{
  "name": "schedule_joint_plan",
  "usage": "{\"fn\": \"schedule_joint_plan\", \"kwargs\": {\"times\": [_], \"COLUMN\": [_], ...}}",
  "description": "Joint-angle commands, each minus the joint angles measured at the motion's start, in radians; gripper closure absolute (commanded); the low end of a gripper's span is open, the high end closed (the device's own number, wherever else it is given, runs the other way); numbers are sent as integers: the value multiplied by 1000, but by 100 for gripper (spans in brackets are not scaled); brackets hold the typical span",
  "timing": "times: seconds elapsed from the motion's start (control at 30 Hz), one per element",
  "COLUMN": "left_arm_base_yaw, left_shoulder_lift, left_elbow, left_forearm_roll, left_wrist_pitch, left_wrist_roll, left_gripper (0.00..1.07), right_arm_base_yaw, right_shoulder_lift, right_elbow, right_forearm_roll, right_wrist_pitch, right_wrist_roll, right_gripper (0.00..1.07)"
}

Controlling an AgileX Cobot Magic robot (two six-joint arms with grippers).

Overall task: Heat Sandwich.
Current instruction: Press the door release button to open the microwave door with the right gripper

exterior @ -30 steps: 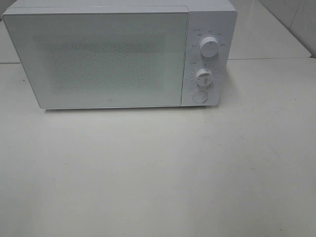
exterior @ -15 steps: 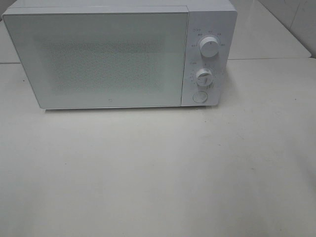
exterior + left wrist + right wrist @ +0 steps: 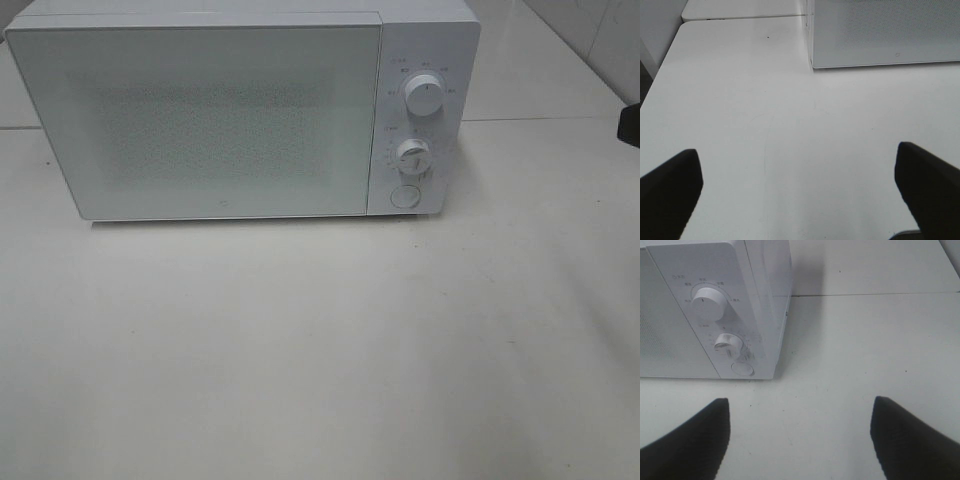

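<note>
The sandwich is out of view in every frame. A white microwave (image 3: 200, 120) stands at the back of the table with its door shut; nothing shows through the frosted door. In the left wrist view my left gripper (image 3: 797, 165) is open over bare table, with the microwave's lower corner (image 3: 880, 35) ahead of it. The right gripper (image 3: 800, 405) is also open and empty, a short way in front of the microwave's control panel (image 3: 715, 315). A dark bit of the right arm (image 3: 631, 124) shows at the right edge of the high view.
The control panel carries an upper knob (image 3: 424, 98), a lower knob (image 3: 411, 156) and a round button (image 3: 404, 196). A white table (image 3: 320, 350) spreads in front of the microwave. A seam between table tops (image 3: 875, 294) runs behind and to the right.
A dark part of the right arm has come into the right edge of the high view. The microwave has not moved.
</note>
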Motion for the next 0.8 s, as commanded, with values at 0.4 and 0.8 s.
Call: {"fn": "schedule_joint_plan", "kwargs": {"times": [0.4, 0.8], "left_arm_base_yaw": [4, 4], "left_shoulder_lift": [-23, -23], "left_elbow": [2, 2], "left_forearm_roll": [-4, -4], "left_wrist_pitch": [-8, -8], "left_wrist_roll": [-1, -1], "left_gripper": [7, 7], "right_arm_base_yaw": [-2, -2], "right_shoulder_lift": [208, 399], "right_elbow": [74, 209], "right_forearm_roll": [2, 3], "right_wrist_pitch": [-439, -892], "right_wrist_roll": [-2, -33], "right_gripper": [32, 32]}}
